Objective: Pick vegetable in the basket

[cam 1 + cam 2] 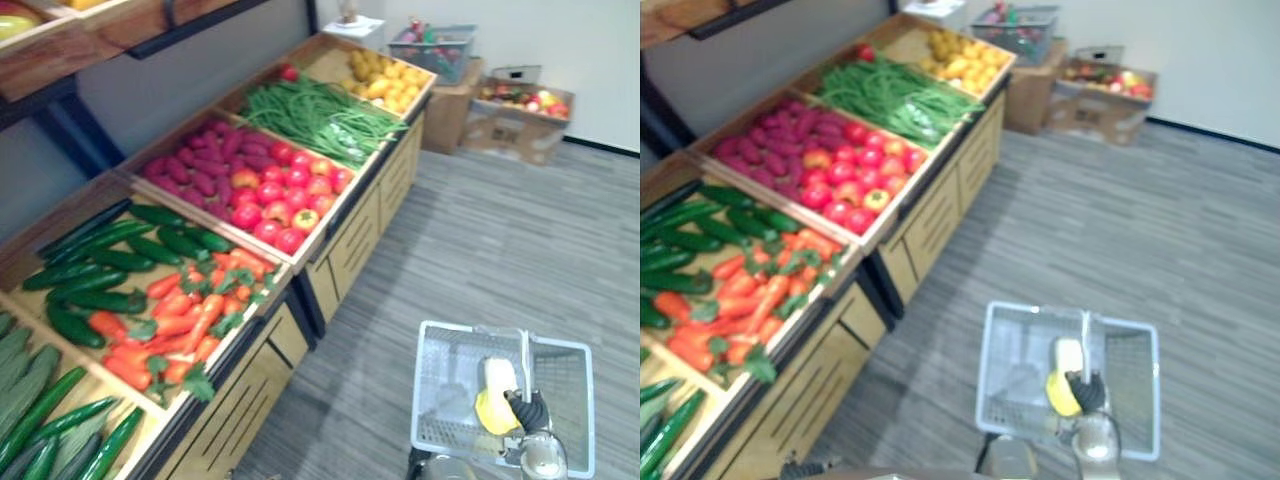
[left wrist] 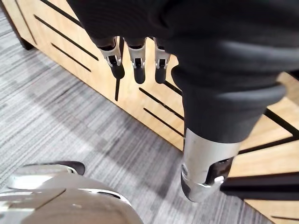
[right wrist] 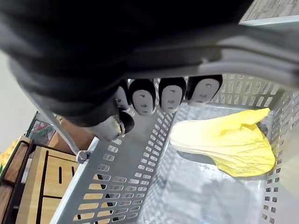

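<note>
Cabbage (image 3: 224, 142), yellow, lies inside the grey basket (image 3: 126, 172). My right hand (image 3: 159, 95) has its fingers curled round the handle (image 1: 523, 352). My left hand (image 2: 136, 58) hangs, fingers straight and relaxed, beside the wooden stand (image 2: 60, 32).

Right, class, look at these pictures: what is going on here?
The robot stands by a wooden vegetable stand, carrying a grey basket by its handle in the right hand, fingers curled round it. One pale yellow cabbage lies inside. The left hand hangs open by the stand's front, holding nothing. Carrots, cucumbers and tomatoes fill the bins.
</note>
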`<state>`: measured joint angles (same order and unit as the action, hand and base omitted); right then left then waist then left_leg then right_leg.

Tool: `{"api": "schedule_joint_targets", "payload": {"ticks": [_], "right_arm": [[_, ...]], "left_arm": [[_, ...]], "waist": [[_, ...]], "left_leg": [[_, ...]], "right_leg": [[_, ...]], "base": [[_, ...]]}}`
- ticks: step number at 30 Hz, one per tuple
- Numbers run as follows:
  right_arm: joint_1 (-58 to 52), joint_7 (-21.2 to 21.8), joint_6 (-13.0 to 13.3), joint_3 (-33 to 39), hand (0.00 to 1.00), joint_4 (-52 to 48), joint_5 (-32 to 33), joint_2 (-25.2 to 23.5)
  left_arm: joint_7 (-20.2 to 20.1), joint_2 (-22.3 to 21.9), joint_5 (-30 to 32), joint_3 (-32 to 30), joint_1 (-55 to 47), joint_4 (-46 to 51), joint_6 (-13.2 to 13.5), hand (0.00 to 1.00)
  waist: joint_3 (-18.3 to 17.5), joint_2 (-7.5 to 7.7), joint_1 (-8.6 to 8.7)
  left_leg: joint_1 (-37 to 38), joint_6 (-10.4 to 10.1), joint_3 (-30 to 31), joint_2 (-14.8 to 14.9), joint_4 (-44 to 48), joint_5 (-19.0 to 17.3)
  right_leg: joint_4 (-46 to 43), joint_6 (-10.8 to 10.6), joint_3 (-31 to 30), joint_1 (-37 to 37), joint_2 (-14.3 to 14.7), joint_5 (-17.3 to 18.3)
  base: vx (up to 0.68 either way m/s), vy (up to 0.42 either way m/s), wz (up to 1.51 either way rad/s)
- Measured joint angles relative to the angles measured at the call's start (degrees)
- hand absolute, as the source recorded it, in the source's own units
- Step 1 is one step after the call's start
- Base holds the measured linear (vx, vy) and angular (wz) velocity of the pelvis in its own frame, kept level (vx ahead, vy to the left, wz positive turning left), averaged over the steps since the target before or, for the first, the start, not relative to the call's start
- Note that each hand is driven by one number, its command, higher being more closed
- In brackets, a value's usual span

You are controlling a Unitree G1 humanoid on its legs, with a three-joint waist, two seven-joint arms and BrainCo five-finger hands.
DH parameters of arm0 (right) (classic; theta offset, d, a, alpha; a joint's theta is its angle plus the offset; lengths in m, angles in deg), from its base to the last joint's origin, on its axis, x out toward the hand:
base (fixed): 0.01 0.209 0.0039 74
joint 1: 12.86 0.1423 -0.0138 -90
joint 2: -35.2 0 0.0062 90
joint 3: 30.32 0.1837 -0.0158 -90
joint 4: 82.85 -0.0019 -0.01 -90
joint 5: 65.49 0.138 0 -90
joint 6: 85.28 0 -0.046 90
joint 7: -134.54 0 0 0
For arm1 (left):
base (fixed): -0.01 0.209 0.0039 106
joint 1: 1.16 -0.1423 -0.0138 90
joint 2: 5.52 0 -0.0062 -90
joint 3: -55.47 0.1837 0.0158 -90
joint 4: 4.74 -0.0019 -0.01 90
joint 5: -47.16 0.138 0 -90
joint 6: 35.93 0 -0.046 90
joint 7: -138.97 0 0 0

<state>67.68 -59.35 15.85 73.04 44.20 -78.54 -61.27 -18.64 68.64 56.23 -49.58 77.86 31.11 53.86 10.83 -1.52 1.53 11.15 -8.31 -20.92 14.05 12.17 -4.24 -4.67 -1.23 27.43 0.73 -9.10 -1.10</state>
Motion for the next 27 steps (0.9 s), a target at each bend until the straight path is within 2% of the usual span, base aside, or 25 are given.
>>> {"api": "schedule_joint_targets", "payload": {"ticks": [2,4,7,8,9,11,13,14,15,16,17,18,19,20,21,22,23,24,26,27], "right_arm": [[-0.6,-0.2,0.0,1.1,1.00,0.6,0.0,0.5],[-0.4,-0.5,-0.1,1.1,1.00,1.5,-0.1,0.8],[0.5,-0.5,-0.1,0.9,1.00,2.4,-0.4,0.3],[0.7,-0.3,-0.2,0.8,1.00,2.7,-0.5,0.0],[1.0,0.1,-0.2,0.8,1.00,3.3,-0.5,-0.4],[1.0,0.3,-0.3,0.9,1.00,4.4,-0.5,-0.6],[1.0,0.3,-0.4,1.4,1.00,4.4,-0.4,-0.5],[1.4,0.2,-0.5,1.8,1.00,4.4,-0.4,-0.6],[1.7,-0.1,-0.5,2.0,1.00,4.4,-0.4,-0.5],[2.8,-0.5,-0.5,2.0,1.00,4.6,-0.4,0.1],[3.5,-0.6,-0.5,1.8,1.00,4.6,-0.5,0.7],[3.6,-0.7,-0.5,1.8,1.00,4.6,-0.5,0.7],[3.5,-1.1,-0.5,1.8,1.00,4.8,-0.4,0.4],[3.5,-1.1,-0.5,1.7,1.00,4.9,-0.4,-0.2],[3.4,-1.1,-0.4,1.6,1.00,4.8,-0.4,-0.5],[3.4,-1.1,-0.4,1.3,1.00,4.8,-0.4,-1.1],[3.5,-1.0,-0.4,1.3,1.00,4.9,-0.4,-1.8],[3.5,-1.0,-0.4,1.3,1.00,5.0,-0.4,-2.2],[3.1,-1.0,-0.4,1.7,1.00,6.9,-0.3,-3.3],[3.4,-1.2,-0.7,2.3,1.00,8.0,0.2,-3.1]], "left_arm": [[0.1,0.0,0.0,0.1,0.0,0.1,0.0,0.00],[0.3,0.0,0.2,0.1,-0.1,0.1,-0.2,0.00],[0.3,0.1,0.2,-0.1,0.0,0.1,-0.5,0.00],[0.3,0.2,0.2,-0.1,-0.2,0.0,-0.6,0.00],[0.3,0.4,0.2,-0.4,-0.7,-0.3,-0.8,0.00],[0.3,0.4,0.3,-0.5,-1.3,-0.6,-1.2,0.00],[0.3,0.1,1.2,-0.4,-1.6,-0.8,-1.2,0.00],[0.3,0.1,1.3,-0.3,-1.7,-0.9,-1.2,0.00],[0.3,0.1,1.3,-0.3,-1.7,-1.2,-1.2,0.00],[0.3,0.2,1.3,-0.2,-1.8,-2.3,-1.2,0.00],[0.3,0.6,1.3,0.5,-2.3,-2.8,-1.2,0.00],[0.3,1.0,1.3,1.4,-2.6,-2.8,-1.2,0.00],[0.2,1.9,1.3,2.9,-2.6,-2.9,-1.4,0.00],[0.2,2.2,1.2,2.9,-2.8,-2.9,-1.4,0.00],[0.1,2.3,1.2,2.9,-2.9,-3.0,-1.6,0.00],[-0.3,2.5,1.1,2.2,-2.9,-3.0,-1.6,0.00],[-0.4,2.8,0.8,1.3,-2.8,-3.0,-1.7,0.00],[-0.5,3.1,0.7,1.0,-2.8,-3.0,-1.7,0.00],[-0.9,4.2,0.6,-0.6,-2.4,-3.5,-1.7,0.00],[-0.8,2.8,0.3,-1.7,-1.6,-2.8,-1.5,0.00]], "waist": [[0.0,-0.06,0.13],[-0.1,-0.18,0.01],[-0.3,-0.34,-0.61],[-0.5,0.26,-0.88],[-0.5,0.82,-1.98],[-0.6,0.95,-2.02],[-0.8,0.77,-1.86],[-0.8,0.73,-1.95],[-0.7,0.89,-1.89],[-0.6,0.90,-1.93],[-0.6,1.04,-1.76],[-0.5,1.22,-1.54],[-0.4,1.18,-1.21],[-0.5,1.37,-1.07],[-0.6,1.29,-0.94],[-0.4,2.09,-0.59],[-0.3,3.17,-0.42],[-0.4,3.83,-0.42],[-0.8,6.24,-0.05],[-1.1,4.01,-0.18]], "left_leg": [[-0.2,0.3,-13.8,0.9,-0.8,0.2],[0.1,0.3,-18.2,0.0,-5.0,0.2],[-0.6,0.3,-17.2,-2.0,-10.9,0.1],[-1.1,0.5,-16.9,-2.5,-10.8,0.0],[-0.9,1.1,-17.1,-3.3,-10.7,-0.4],[0.1,1.6,-16.1,-4.2,-10.7,-0.7],[0.3,2.4,-15.8,-4.8,-10.8,-1.3],[0.4,2.8,-15.7,-5.5,-10.6,-2.0],[0.4,3.0,-15.6,-5.9,-10.5,-2.7],[1.3,3.1,-15.4,-6.9,-10.5,-4.0],[2.5,3.7,-14.7,-7.8,-10.9,-4.5],[3.2,4.0,-14.1,-8.0,-10.8,-4.7],[4.1,4.2,-11.9,-7.4,-10.8,-5.2],[4.2,4.1,-11.0,-6.3,-10.8,-5.2],[4.2,4.1,-10.3,-5.9,-10.8,-5.1],[4.0,4.0,-9.1,-5.0,-10.8,-4.7],[4.0,2.6,-8.1,-4.7,-10.9,-3.9],[3.9,2.1,-7.8,-4.7,-11.0,-3.9],[4.4,-0.1,-5.6,-5.6,-11.2,-3.9],[4.8,-1.5,-5.2,-3.4,-12.1,-3.4]], "right_leg": [[2.1,-0.7,4.2,-2.3,-1.0,-0.5],[4.0,-1.8,7.4,-3.6,-0.8,-1.3],[8.7,-2.6,11.1,-4.9,-0.3,-4.7],[9.9,-2.7,11.4,-5.1,-0.4,-5.6],[10.8,-3.1,11.3,-5.7,-1.0,-6.6],[10.3,-3.4,11.9,-6.9,-2.1,-6.7],[5.7,-3.9,12.5,-5.9,-4.3,-5.0],[-0.4,-4.4,12.6,-3.9,-7.0,-2.5],[-3.7,-4.5,12.3,-3.0,-8.3,-1.3],[-11.0,-3.1,11.3,-0.7,-11.7,0.5],[-19.6,-0.6,8.8,2.0,-14.9,0.8],[-23.1,0.1,5.9,3.2,-15.9,0.3],[-28.2,-0.6,-2.3,6.4,-14.7,1.5],[-27.2,-0.9,-4.8,7.0,-12.5,3.7],[-25.6,-0.7,-5.7,7.2,-11.1,4.2],[-20.6,-0.9,-6.7,7.2,-8.5,4.1],[-13.9,-2.3,-9.3,7.2,-5.9,2.9],[-10.6,-3.1,-11.2,7.1,-4.9,1.9],[-5.8,-4.5,-16.1,6.3,-3.4,-2.9],[-6.5,-3.7,-14.7,5.8,-1.7,-2.4]], "base": [[-0.04,0.053,1.16],[-0.05,0.135,0.99],[-0.05,0.139,0.65],[-0.04,0.163,0.25],[-0.01,0.134,0.08],[0.03,0.163,0.16],[0.05,0.175,0.19],[0.04,0.149,0.11],[0.04,0.152,0.02],[0.05,0.156,-0.02],[0.05,0.140,0.05],[0.07,0.116,0.43],[0.09,0.017,0.63],[0.11,-0.015,0.66],[0.16,-0.085,0.63],[0.20,-0.125,0.63],[0.21,-0.144,0.58],[0.22,-0.170,0.38],[0.23,-0.218,0.49],[0.20,-0.156,0.51]]}}
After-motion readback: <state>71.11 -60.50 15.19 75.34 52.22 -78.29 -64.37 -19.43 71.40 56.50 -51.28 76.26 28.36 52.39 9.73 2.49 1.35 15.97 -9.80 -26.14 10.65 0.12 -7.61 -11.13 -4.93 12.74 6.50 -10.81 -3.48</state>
